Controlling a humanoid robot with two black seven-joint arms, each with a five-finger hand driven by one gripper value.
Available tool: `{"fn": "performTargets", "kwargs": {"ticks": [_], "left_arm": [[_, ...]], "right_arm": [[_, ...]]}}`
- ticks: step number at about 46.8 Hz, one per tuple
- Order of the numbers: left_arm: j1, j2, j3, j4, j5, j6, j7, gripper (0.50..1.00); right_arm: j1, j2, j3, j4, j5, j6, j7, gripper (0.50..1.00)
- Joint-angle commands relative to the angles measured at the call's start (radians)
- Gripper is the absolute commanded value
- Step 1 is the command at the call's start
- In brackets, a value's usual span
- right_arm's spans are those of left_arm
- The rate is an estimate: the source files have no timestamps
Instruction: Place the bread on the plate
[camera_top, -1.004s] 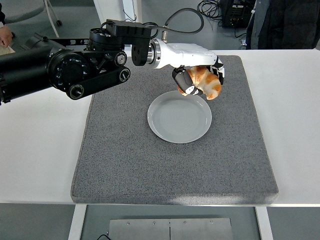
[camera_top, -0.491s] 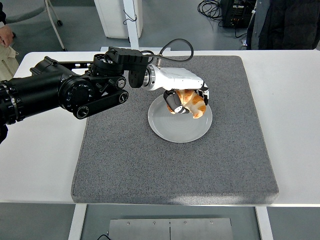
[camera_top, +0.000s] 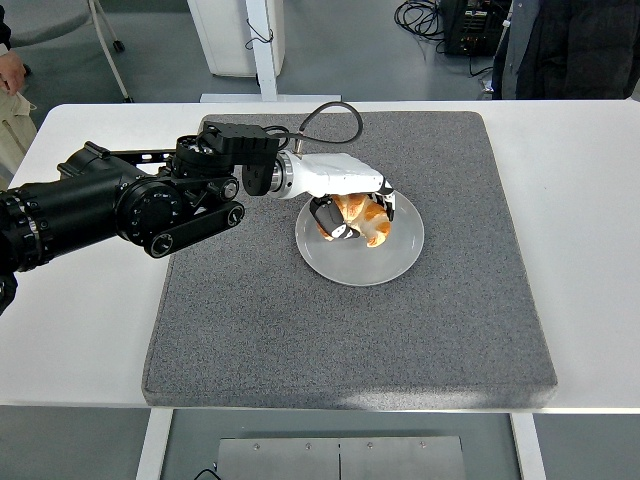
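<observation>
A golden-brown bread roll (camera_top: 362, 217) is in my left hand (camera_top: 352, 214), whose fingers are curled around it. The hand holds the bread low over the upper left part of the white plate (camera_top: 375, 258), at or just above its surface; I cannot tell whether it touches. The plate sits in the middle of a grey mat (camera_top: 300, 330). My left arm (camera_top: 130, 205) reaches in from the left edge. My right arm is out of view.
The grey mat covers most of the white table (camera_top: 80, 320). A person in dark clothes (camera_top: 570, 45) stands at the top right. A person's hand (camera_top: 10, 70) shows at the top left edge.
My left hand has carried the bread down and to the left, from above the plate's far right rim to low over the plate. The arm has drawn back leftwards.
</observation>
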Motion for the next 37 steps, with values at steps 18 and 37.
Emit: {"fn": "performTargets", "kwargs": {"ticks": [18,37], "left_arm": [[0.042,-0.035,0.000,0.030,0.011,0.020,0.000,0.500],[0.065,-0.039,-0.002,0.037,0.026,0.026,0.000,0.500]], "right_arm": [[0.000,0.000,0.000,0.000,0.000,0.000,0.000,1.000],[0.000,0.000,0.000,0.000,0.000,0.000,0.000,1.000]]}}
